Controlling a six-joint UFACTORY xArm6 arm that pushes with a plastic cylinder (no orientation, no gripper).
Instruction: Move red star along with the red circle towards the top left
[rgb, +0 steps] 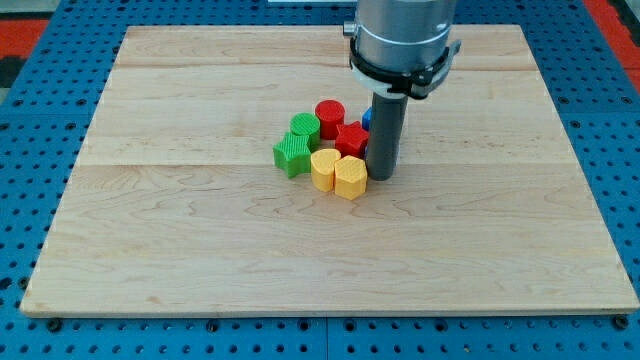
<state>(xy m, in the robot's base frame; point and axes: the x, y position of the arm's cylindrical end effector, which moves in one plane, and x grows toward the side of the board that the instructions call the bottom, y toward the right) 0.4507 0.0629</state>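
Camera view: the wooden board (200, 250) is pale, w/ visible grain, and lies on a blue perforated bench (30, 150). Approx. at the board's centre, well apart from all 4 edges, is a tight cluster of ribbed plastic blocks. The red circle (330, 113) is nearest the top edge; the red star (351, 138) touches it, toward the bottom right corner. 2 green blocks (305, 126) (292, 154) are on the left side; 2 yellow blocks (323, 168) (350, 176) toward the bottom edge. A blue block (367, 118) is mostly hidden behind the rod.

No pincer here, only a dark rod: my tip (381, 177) stands just right of the red star and the yellow blocks.
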